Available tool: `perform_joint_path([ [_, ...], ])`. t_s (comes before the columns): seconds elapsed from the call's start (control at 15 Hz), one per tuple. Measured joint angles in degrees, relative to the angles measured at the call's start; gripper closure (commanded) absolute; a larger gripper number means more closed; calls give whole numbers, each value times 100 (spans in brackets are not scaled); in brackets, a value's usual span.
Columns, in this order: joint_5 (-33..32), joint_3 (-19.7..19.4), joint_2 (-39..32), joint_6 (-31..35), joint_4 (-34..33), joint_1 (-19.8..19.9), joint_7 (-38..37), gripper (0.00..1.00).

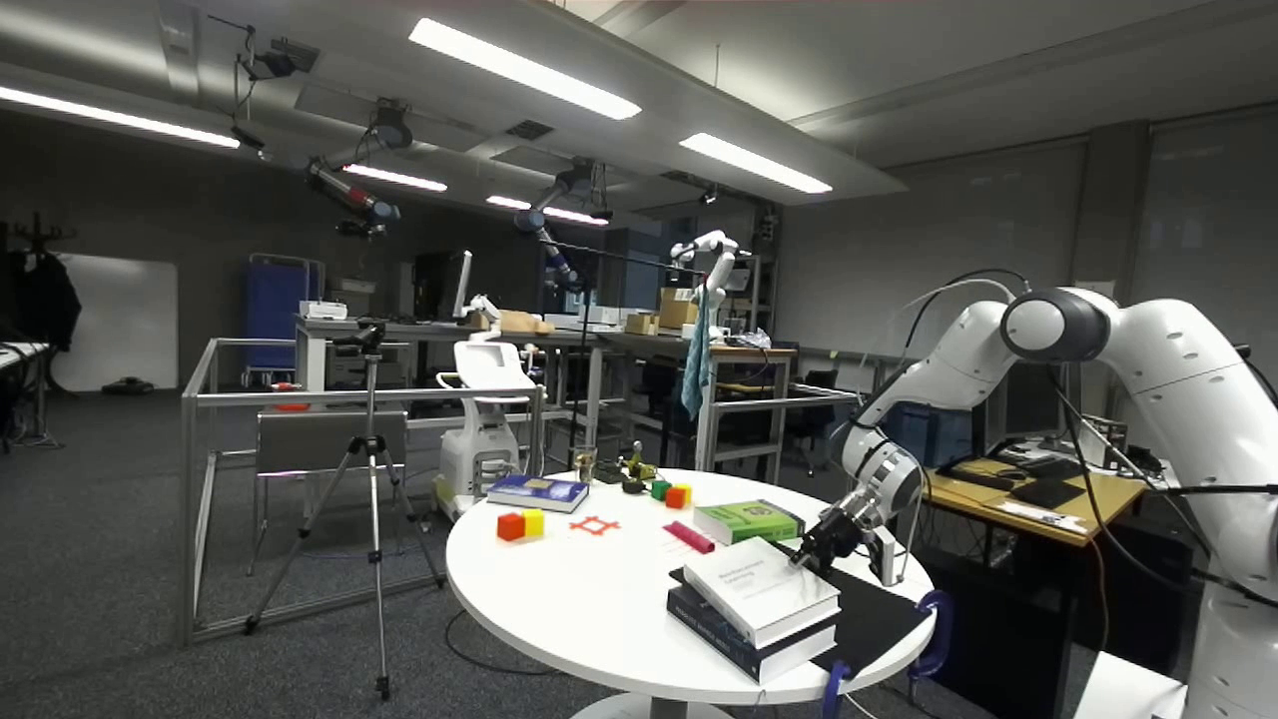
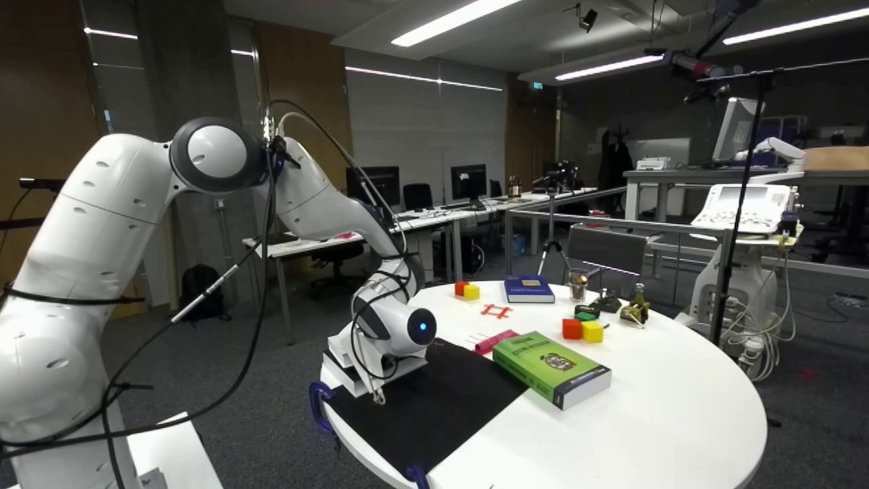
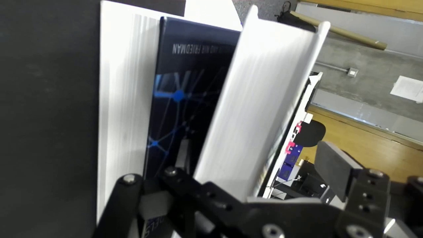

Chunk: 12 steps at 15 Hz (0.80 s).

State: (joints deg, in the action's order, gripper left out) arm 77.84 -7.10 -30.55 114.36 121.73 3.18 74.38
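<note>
A single gripper [image 3: 254, 148] is seen with its two fingers [image 3: 333, 167] spread wide, and in the wrist view the end of the pale upper book [image 3: 261, 92] is framed between them; whether either cover is touched cannot be told. It is rested on one dark lower book [image 3: 190, 72], two volumes being piled in all. With the upper book taken as the centre of a clock face in an exterior view, the gripper is placed between one and two o'clock. One black mat [image 1: 884, 619] is spread between three and four, and two blue clamps [image 1: 945, 631] are fastened at the rim of one round white table [image 1: 559, 589], one between three and four, one near five. One green book [image 1: 749, 521] is laid at twelve, one pink roll [image 1: 691, 537] at ten. Farther out, two red cubes [image 1: 511, 526], two yellow cubes [image 1: 533, 522] and one green cube [image 1: 659, 489] are counted, five in all; three are grouped between ten and eleven, while a red-and-yellow pair is set between nine and ten, near one orange frame [image 1: 583, 525]. One blue book [image 1: 539, 493] and one glass [image 1: 585, 463] are found at ten, the glass being stood near the book.
</note>
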Motion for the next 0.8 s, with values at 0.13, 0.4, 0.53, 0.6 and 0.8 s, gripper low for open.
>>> perform_joint_path([
  [0.13, -272, 0, 70, 276, 43, -56, -115, 0],
  [0.4, -1061, -1, 361, 906, 174, -111, -375, 0],
  [0.53, -1445, 1, 621, 1099, 264, -111, -473, 0],
  [0.6, -1625, 11, 760, 1201, 326, -111, -522, 0],
  [0.8, -2125, 64, 1176, 1365, 538, -111, -673, 0],
])
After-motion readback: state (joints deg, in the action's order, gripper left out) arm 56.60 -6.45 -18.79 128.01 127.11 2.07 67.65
